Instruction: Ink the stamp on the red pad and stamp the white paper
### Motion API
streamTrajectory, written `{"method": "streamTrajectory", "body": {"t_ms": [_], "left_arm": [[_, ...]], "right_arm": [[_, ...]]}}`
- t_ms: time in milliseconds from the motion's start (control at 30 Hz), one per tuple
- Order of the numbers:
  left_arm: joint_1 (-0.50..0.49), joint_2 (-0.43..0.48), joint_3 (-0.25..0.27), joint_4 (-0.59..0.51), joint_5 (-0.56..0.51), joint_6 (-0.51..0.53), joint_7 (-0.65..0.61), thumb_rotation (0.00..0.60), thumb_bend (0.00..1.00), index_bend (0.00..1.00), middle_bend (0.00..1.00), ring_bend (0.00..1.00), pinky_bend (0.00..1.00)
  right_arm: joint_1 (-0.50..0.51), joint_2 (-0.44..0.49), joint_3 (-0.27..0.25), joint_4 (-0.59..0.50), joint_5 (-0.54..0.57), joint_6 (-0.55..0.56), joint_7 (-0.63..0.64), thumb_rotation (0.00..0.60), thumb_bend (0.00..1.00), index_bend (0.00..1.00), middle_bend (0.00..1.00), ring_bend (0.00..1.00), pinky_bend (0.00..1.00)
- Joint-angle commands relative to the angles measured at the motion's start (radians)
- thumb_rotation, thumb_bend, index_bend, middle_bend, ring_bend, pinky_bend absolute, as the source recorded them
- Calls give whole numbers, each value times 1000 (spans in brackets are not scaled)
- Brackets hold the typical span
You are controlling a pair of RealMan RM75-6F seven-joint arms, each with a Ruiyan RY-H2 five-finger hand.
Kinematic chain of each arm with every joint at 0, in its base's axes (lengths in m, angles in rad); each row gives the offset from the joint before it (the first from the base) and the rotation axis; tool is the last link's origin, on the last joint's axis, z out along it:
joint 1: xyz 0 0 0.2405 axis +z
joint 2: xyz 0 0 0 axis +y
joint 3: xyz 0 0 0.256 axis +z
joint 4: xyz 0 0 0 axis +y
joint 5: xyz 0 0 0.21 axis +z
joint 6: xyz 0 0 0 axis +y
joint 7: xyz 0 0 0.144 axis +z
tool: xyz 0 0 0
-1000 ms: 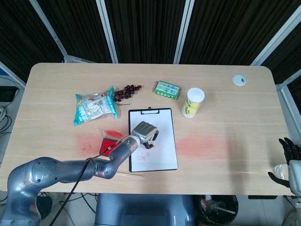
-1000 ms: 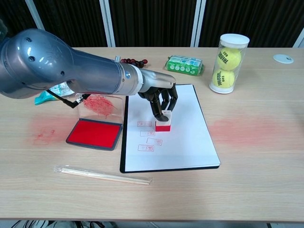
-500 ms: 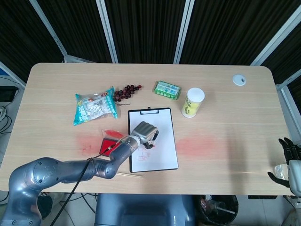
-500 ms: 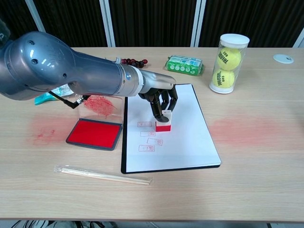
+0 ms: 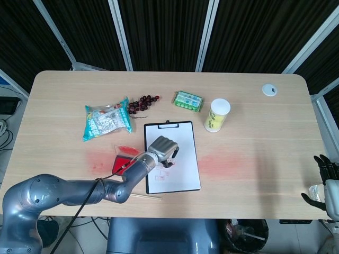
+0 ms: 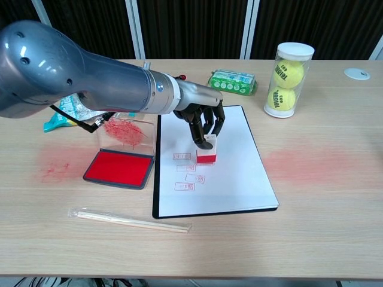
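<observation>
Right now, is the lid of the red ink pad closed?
No, the red ink pad lies open, its clear lid tipped up behind it, showing the red surface.

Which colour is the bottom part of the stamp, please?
Red, below a white top; the stamp in the left hand shows best in the chest view.

The stamp is a small upright block, white above and red at its base, held just above the white paper left of the sheet's middle. The paper lies flat on a black clipboard and bears several faint red rectangular prints just left of and below the stamp. The red pad lies open beside the clipboard's left edge, its clear lid raised behind it.
</observation>
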Motion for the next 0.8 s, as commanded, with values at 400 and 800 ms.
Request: {"method": "streamTrajectory", "body": {"t_ms": [400,800], "left_arm": [[20,193,8,-247,26,85,26,600,476,660,619,1000,1000],[154,426,65,-442,221,45,-76,600,476,660,622,1000,1000]], "right_arm": [[0,-2,-1,-1,-1,2,-11,600,96,108,100,155,165],[-2,-5,0,-1,3,8,-28,600,96,108,100,155,165]]}}
